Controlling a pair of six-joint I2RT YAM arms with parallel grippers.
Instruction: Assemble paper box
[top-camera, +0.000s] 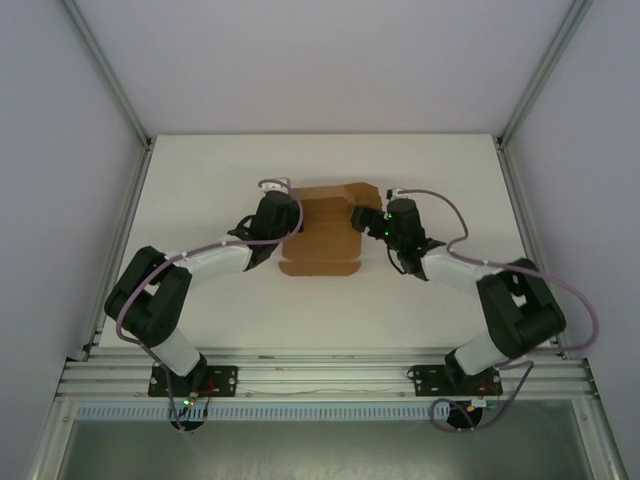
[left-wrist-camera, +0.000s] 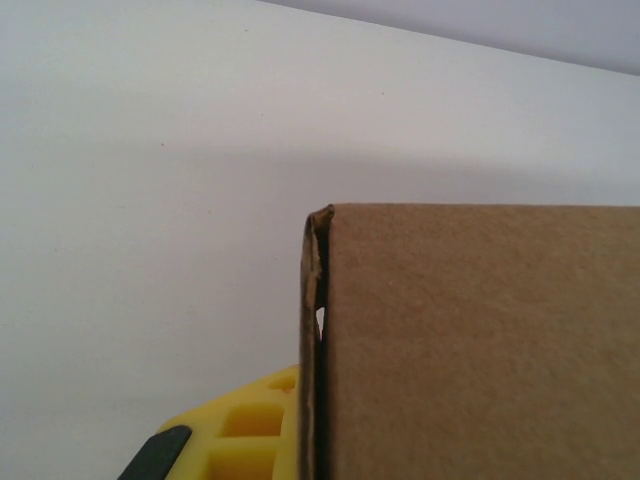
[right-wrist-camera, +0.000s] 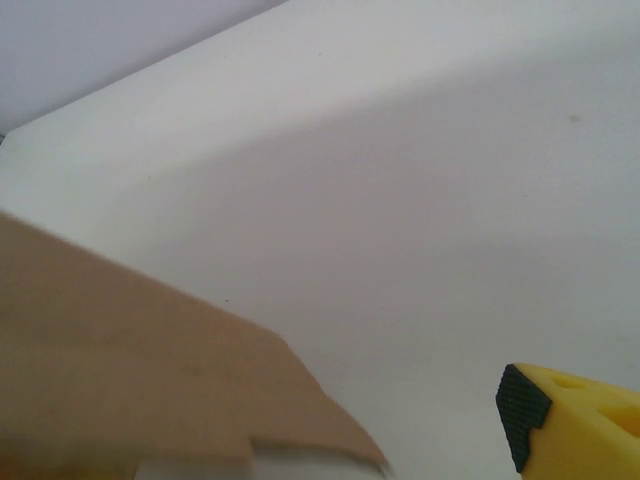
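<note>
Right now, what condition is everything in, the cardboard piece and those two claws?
paper box: not assembled, a mostly flat die-cut sheet with its left edge folded double.
left gripper: at the sheet's left edge, one yellow finger beside the fold; open or shut cannot be told.
right gripper: at the sheet's right edge, its yellow finger apart from the cardboard; wide open.

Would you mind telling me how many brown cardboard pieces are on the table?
1. The paper box lies on the table, between the left gripper and the right gripper; anything beneath it would be hidden.
</note>
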